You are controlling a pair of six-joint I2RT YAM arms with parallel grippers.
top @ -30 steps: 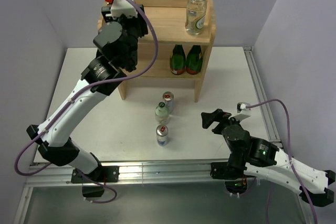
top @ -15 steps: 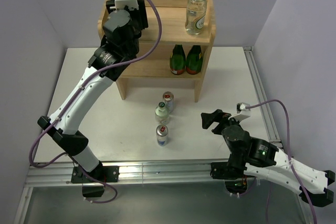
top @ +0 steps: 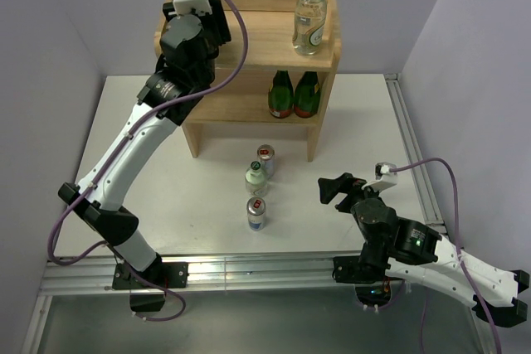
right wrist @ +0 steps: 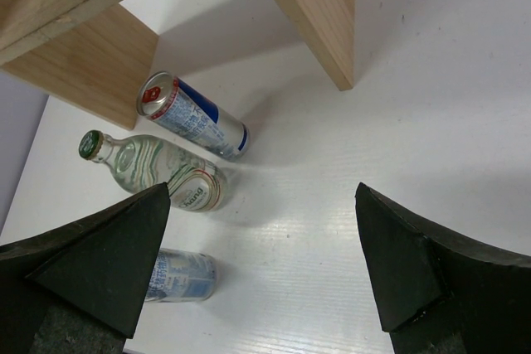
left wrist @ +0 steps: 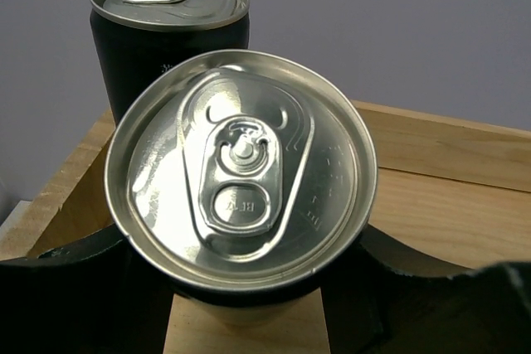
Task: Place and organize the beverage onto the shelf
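The shelf (top: pixel 265 43) top board lies free between its far-left corner and the right-edge bottle (top: pixel 309 18). The left gripper (left wrist: pixel 245 292) clamps a black can (left wrist: pixel 241 172) at that corner, beside a second black can (left wrist: pixel 170 6); the right gripper (right wrist: pixel 261 250) gapes empty over the worktop (top: pixel 166 180).

Two dark green bottles (top: pixel 282 95) with red labels stood upright, side by side, touching or nearly so, toward the far middle of the scene. The white table (top: pixel 373 122) had a matte surface with fine parallel lines. An aluminium rail (top: pixel 249 264) ran along its near edge. A second rail (top: pixel 411 151) ran along its right edge. Plain lilac-grey walls (top: pixel 58 14) enclosed the left, far and right sides.
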